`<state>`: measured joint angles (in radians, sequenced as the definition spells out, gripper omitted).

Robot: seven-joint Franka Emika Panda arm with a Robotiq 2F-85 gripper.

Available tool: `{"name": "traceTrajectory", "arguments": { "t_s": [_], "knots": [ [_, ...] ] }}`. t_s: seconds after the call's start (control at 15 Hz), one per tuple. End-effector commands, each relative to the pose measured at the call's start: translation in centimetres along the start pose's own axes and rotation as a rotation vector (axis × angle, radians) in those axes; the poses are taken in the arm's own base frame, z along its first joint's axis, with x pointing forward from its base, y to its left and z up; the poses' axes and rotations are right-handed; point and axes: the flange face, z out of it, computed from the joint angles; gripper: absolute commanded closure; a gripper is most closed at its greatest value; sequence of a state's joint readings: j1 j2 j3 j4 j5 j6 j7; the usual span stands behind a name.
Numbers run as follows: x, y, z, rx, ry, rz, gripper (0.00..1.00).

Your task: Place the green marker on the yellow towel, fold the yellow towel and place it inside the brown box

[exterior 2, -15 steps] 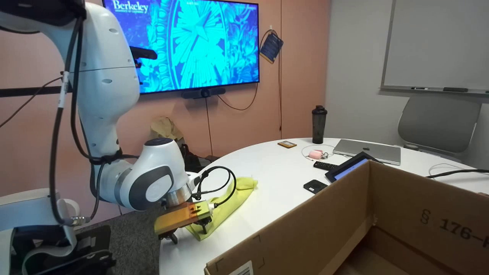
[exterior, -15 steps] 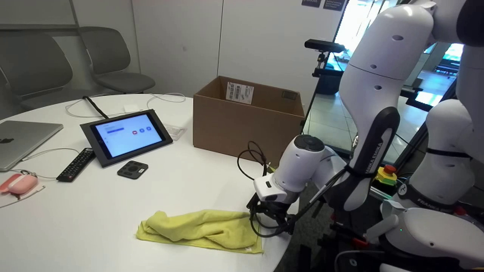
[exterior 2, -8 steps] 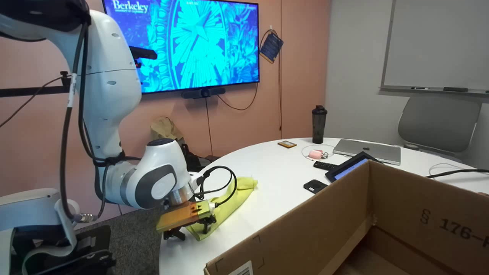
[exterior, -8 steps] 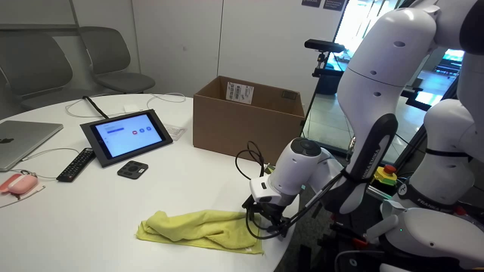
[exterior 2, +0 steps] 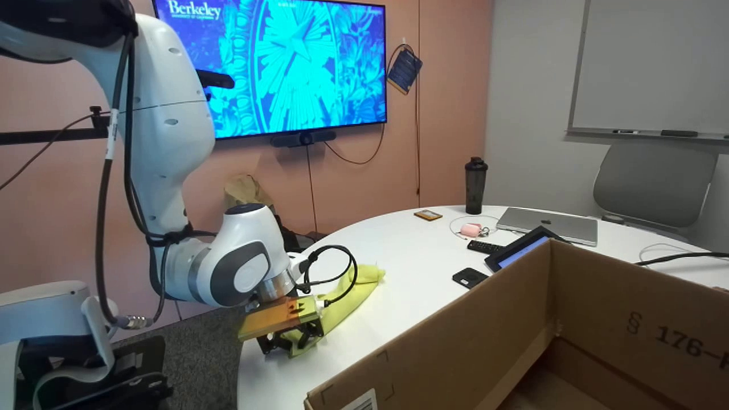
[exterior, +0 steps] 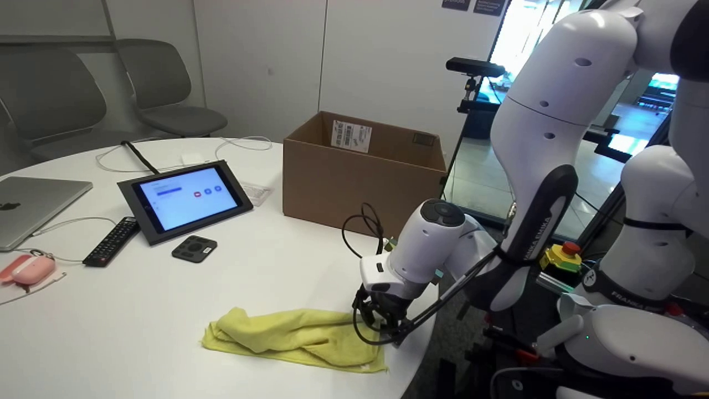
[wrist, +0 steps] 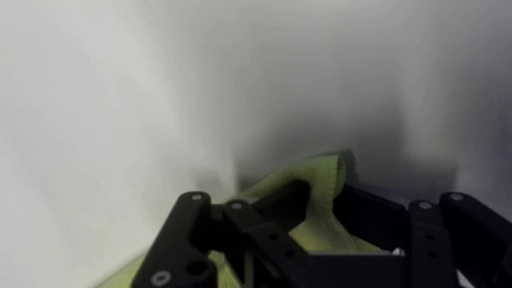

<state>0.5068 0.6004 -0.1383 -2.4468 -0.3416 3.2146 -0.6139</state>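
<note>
The yellow towel (exterior: 299, 338) lies folded lengthwise in a rumpled strip near the table's edge, and it shows in both exterior views. At its end nearest the robot, my gripper (exterior 2: 289, 343) points down at tabletop height. In the wrist view a bunched edge of the towel (wrist: 325, 176) is pinched between the two dark fingers, so my gripper (wrist: 321, 204) is shut on it. Behind, on the same table, stands the brown box (exterior: 354, 188), open at the top. The green marker is out of view or hidden.
A tablet on a stand (exterior: 188, 197), a remote (exterior: 112, 242), a small black device (exterior: 194, 249), a pink case (exterior: 33, 270) and a laptop (exterior: 39, 208) occupy the table's far side. A dark bottle (exterior 2: 475, 185) stands farther off. The table's edge curves close beside my gripper.
My gripper has moved a little over the table toward the towel. Its fingers, wide apart a second ago, have come together on the towel's end. The towel has shifted very slightly.
</note>
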Motion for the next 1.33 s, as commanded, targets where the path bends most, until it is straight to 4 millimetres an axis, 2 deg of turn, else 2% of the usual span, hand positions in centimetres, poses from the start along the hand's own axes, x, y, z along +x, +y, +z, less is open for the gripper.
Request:
{"name": "traceTrajectory", "arguments": {
  "t_s": [0.0, 0.33, 0.67, 0.87, 1.07, 1.27],
  "knots": [
    [0.0, 0.5, 0.0, 0.005, -0.013, 0.014, 0.99],
    [-0.6, 1.3, -2.1, -0.006, -0.017, 0.005, 0.97],
    [0.9, 3.0, -4.8, -0.038, 0.031, 0.033, 0.96],
    [2.3, 4.0, -6.6, -0.042, 0.073, 0.065, 0.96],
    [4.6, 4.9, -7.4, -0.028, 0.105, 0.115, 0.97],
    [7.5, 6.3, -6.6, -0.020, 0.097, 0.249, 0.97]
  ]
}}
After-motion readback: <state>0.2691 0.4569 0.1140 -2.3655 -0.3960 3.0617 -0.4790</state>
